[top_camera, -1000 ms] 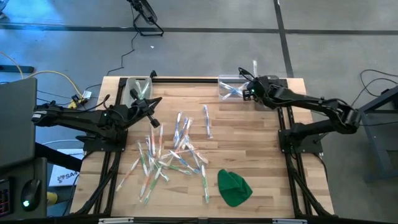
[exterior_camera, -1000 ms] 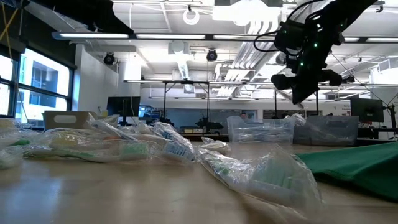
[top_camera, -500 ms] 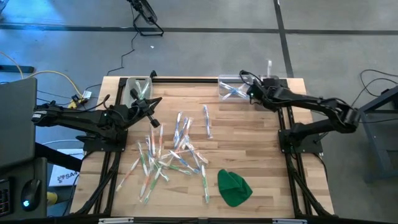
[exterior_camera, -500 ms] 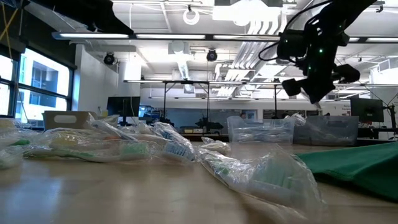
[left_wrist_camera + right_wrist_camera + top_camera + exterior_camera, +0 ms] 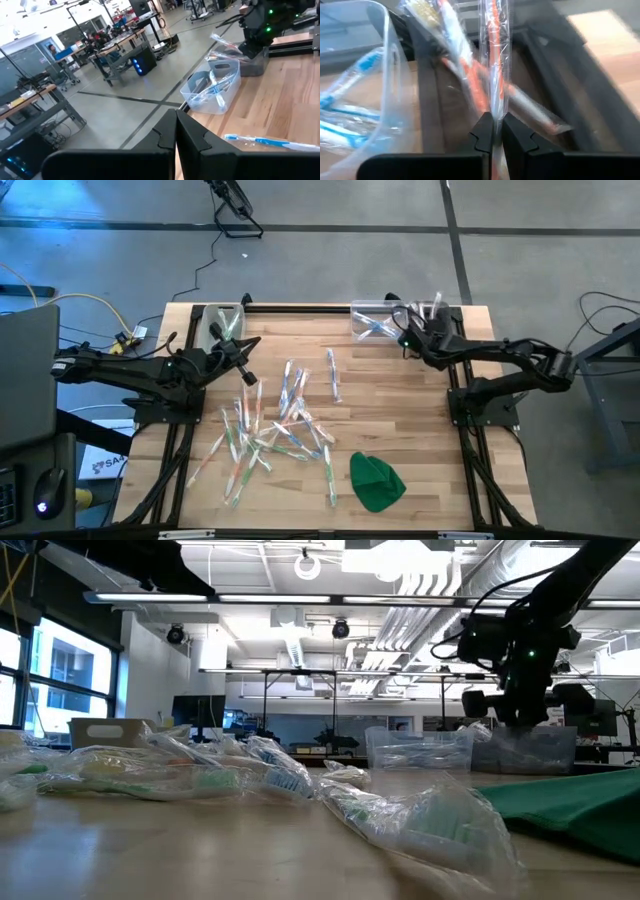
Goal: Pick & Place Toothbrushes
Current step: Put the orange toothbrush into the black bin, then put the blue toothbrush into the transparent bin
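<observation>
Orange showed through the clear wrapper of the toothbrush [image 5: 495, 55] pinched upright in the right claw [image 5: 494, 131], held over the far-right bin [image 5: 440, 315], I guessed for dropping among the orange ones already there. The neighbouring bin [image 5: 372, 321] held blue brushes, so colours seemed sorted. Many toothbrushes [image 5: 275, 430] lay mid-tabletop [image 5: 400, 400]. The left claw [image 5: 246, 366] waited clenched, empty, near the far-left bin [image 5: 222, 320].

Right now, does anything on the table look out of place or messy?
Mostly the loose heap of wrapped toothbrushes, lying criss-crossed at all angles on the table. A crumpled green cloth sits beside them. The right gripper is shut on an orange wrapped toothbrush by the clear bins.
</observation>
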### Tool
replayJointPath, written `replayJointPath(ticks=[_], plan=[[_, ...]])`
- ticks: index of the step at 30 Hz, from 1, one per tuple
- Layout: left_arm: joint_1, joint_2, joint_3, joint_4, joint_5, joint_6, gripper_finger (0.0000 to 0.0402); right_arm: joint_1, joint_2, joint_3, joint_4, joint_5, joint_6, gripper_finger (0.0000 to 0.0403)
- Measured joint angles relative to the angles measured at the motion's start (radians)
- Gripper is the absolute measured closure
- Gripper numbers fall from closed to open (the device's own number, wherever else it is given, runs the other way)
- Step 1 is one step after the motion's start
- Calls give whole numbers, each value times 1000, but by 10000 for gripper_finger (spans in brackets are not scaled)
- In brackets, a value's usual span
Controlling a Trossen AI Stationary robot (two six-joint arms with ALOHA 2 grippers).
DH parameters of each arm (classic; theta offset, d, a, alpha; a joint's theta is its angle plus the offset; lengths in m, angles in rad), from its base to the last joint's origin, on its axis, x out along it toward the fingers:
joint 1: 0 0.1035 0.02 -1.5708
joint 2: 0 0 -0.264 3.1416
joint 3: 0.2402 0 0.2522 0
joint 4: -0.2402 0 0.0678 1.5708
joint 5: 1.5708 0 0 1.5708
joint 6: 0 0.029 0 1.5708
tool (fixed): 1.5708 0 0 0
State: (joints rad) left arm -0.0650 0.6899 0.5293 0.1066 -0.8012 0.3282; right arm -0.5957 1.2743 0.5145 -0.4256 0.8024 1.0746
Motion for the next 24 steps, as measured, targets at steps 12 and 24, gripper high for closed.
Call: replayJointPath(ticks=[12, 24], plan=[[0, 0, 0, -2, 1, 8, 402, 0, 0, -3, 42, -53, -2, 308], [0, 0, 0, -1, 1, 5, 402, 0, -4, -3, 41, -25, -4, 233]])
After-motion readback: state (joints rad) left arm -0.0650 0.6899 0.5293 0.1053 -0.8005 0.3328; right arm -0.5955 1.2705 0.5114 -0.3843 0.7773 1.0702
